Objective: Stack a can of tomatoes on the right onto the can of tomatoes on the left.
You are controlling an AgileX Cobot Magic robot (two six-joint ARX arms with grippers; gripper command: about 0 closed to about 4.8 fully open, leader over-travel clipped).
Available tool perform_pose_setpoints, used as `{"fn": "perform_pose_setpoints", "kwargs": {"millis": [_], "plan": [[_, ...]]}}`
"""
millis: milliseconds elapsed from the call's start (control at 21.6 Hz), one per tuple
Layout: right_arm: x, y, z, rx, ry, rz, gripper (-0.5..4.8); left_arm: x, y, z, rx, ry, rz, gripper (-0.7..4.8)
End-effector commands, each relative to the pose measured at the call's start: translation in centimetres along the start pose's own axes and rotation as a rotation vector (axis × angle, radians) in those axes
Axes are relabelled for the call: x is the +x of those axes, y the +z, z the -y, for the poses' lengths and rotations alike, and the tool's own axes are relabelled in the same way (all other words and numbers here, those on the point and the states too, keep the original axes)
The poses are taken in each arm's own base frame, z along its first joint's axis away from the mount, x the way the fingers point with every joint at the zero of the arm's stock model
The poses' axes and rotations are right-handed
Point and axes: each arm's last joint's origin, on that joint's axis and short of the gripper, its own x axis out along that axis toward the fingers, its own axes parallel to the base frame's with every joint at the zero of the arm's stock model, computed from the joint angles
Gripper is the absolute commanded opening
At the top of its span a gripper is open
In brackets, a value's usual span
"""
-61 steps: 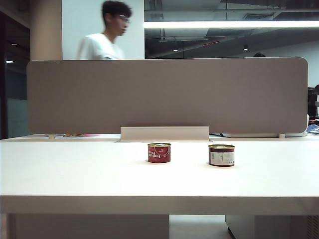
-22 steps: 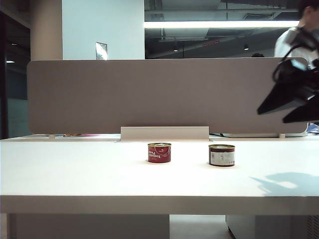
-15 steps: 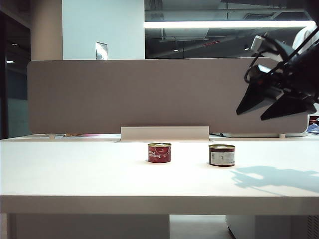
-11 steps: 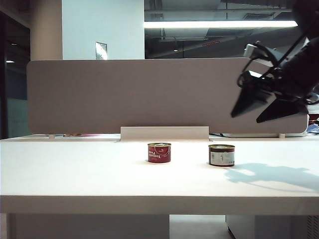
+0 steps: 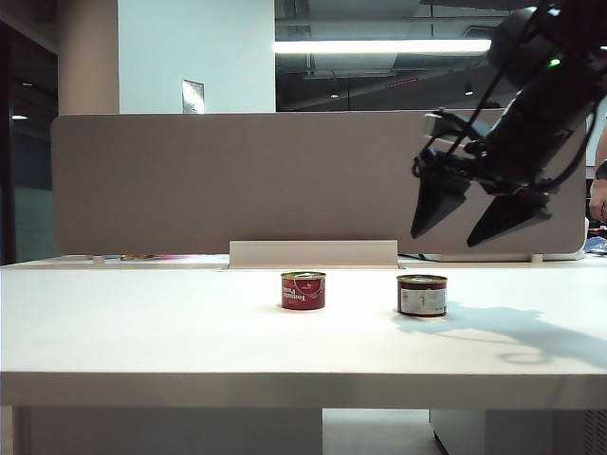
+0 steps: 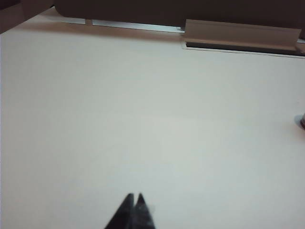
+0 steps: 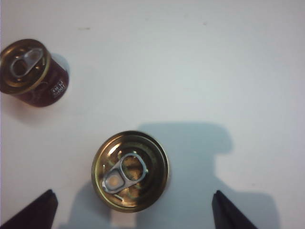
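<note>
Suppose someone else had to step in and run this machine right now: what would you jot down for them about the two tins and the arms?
Right gripper: open, empty, in the air above and slightly to the right of the right can, fingertips pointing down.
Left gripper: shut, empty, over bare table, away from both cans.
Left can: upright on the table, apart from the right can.
Done: nothing gripped, nothing stacked.
Left: lower onto the right can, grip it, lift, set it on the left can, release.

- Looks like an office: long white desk surface (image 5: 142,332) with a grey privacy divider (image 5: 237,180) along the back
- Strip ceiling light (image 5: 379,45), exposed ducting overhead
</note>
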Motion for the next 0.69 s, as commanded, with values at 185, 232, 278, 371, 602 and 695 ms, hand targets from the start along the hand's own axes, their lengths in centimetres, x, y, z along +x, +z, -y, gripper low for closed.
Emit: {"fn": "perform_pose_setpoints", "kwargs": {"millis": [185,232,278,371,602,695], "plan": [[2.2,0.7,-1.6,-0.065,0.001,-0.111,4.46,0.0,0.3,0.0,0.003,-0.005,0.026,-0.06],[2.6,0.6,-2.3,-0.116,-0.018,-0.124,4.46,0.0,0.4,0.0,0.003,-0.005,0.027,-0.06],[2.7,0.5,-2.7,-0.141,-0.027,-0.13,4.47,0.0,0.4,0.0,0.003,-0.005,0.027,-0.06],[3.3,0.4,-3.5,-0.169,-0.062,-0.139,4.78,0.0,0.4,0.0,0.003,-0.005,0.029,-0.06],[3.6,0.6,-3.4,-0.174,-0.1,-0.125,4.79,0.0,0.4,0.0,0.003,-0.005,0.033,-0.06],[3.4,1.0,-3.5,-0.175,-0.101,-0.116,4.79,0.0,0.4,0.0,0.003,-0.006,0.034,-0.06]]}}
